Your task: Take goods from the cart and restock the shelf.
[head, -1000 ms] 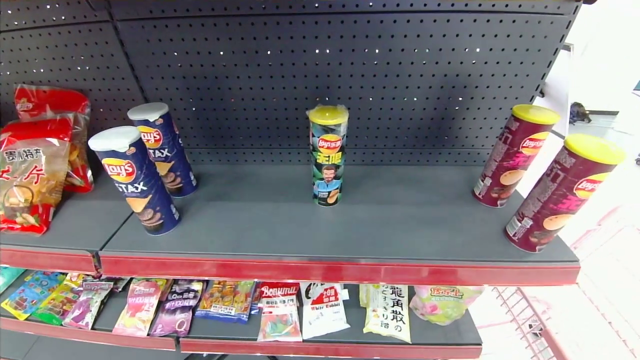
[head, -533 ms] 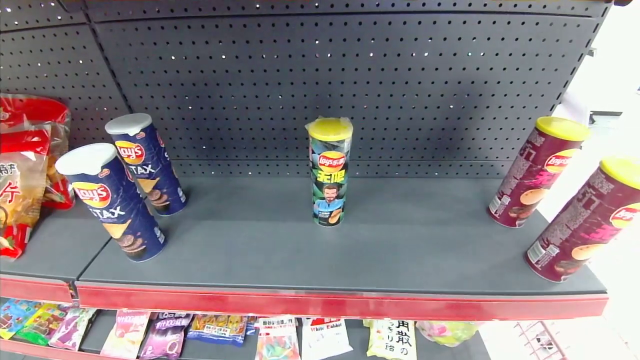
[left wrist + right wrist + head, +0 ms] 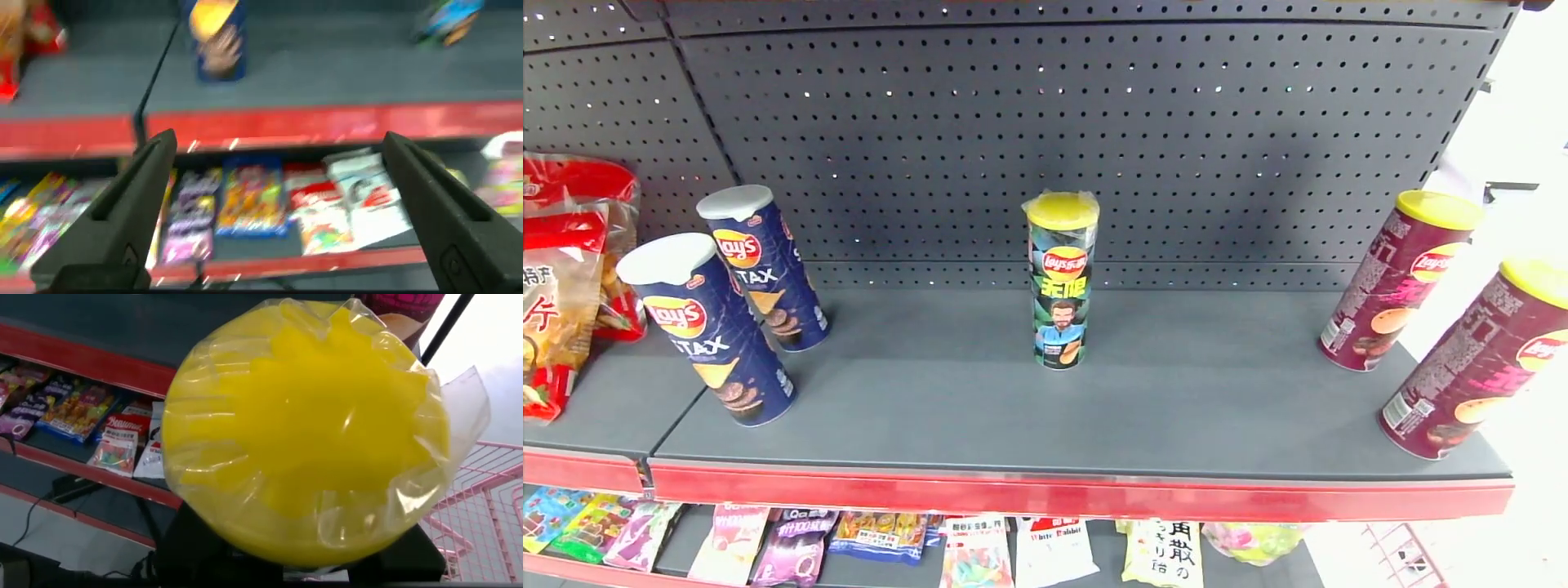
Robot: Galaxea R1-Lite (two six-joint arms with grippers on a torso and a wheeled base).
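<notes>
Around the green can (image 3: 1060, 286) nothing has moved; only the camera has. Right tool (image 3: 245, 567) grips a yellow-lid can (image 3: 302, 433), ready for the shelf (image 3: 1176, 408); left tool (image 3: 278, 204) is open.

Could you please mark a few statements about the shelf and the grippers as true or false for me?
1. Two blue cans stand at the shelf's left end. True.
2. The middle can has a white lid. False: the lid is yellow.
3. The left gripper holds a can. False: it is open and empty.
4. The right gripper holds a yellow-lidded can. True.
5. Two maroon cans stand at the shelf's right end. True.
</notes>
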